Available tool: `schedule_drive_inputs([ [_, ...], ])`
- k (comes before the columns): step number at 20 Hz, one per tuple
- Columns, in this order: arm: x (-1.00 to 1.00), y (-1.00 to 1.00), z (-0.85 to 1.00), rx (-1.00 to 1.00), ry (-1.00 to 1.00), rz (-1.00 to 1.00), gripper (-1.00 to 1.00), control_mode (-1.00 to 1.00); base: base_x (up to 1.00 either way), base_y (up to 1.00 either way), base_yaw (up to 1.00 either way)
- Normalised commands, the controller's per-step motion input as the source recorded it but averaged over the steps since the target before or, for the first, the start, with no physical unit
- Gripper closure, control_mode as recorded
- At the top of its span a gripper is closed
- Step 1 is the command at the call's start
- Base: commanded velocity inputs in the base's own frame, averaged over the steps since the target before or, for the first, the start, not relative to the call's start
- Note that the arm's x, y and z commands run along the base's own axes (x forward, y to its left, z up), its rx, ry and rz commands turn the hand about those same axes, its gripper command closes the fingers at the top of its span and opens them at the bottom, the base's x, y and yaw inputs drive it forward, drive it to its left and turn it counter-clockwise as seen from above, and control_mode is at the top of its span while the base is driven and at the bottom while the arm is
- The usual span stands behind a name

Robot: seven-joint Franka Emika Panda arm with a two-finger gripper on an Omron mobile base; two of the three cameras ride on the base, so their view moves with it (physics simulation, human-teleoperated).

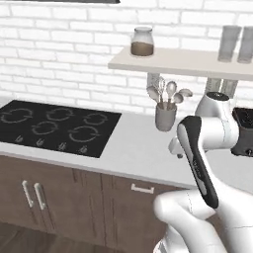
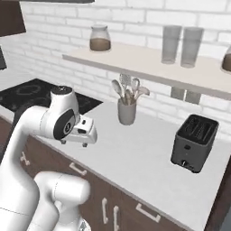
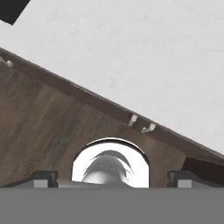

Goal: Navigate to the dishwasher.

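Dishwasher front lies somewhere beyond these frames; we cannot place it from here. Ahead of us sit wooden cabinet doors under a pale worktop, a black cooktop to the left, a utensil holder by the brick wall, a toaster to the right. The gripper hangs short of the worktop edge, fingers set apart, holding nothing. Our judgement: keep the arm folded, drive sideways along the cabinets, watch for a grey metal panel with a bar handle, and stop square to it.
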Motion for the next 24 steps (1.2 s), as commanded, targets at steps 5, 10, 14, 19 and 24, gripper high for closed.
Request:
schedule_drive_inputs([
  [5,0.0,0.0,0.0,0.0,0.0,0.0,-1.0,1.0,0.03,0.57,0.77],
  [10,0.0,0.0,0.0,0.0,0.0,0.0,-1.0,1.0,0.2,0.47,0.76],
  [14,0.0,0.0,0.0,0.0,0.0,0.0,-1.0,1.0,0.24,0.43,0.77],
  [19,0.0,0.0,0.0,0.0,0.0,0.0,-1.0,1.0,0.26,0.46,0.75],
  [24,0.0,0.0,0.0,0.0,0.0,0.0,-1.0,1.0,0.45,0.58,0.63],
])
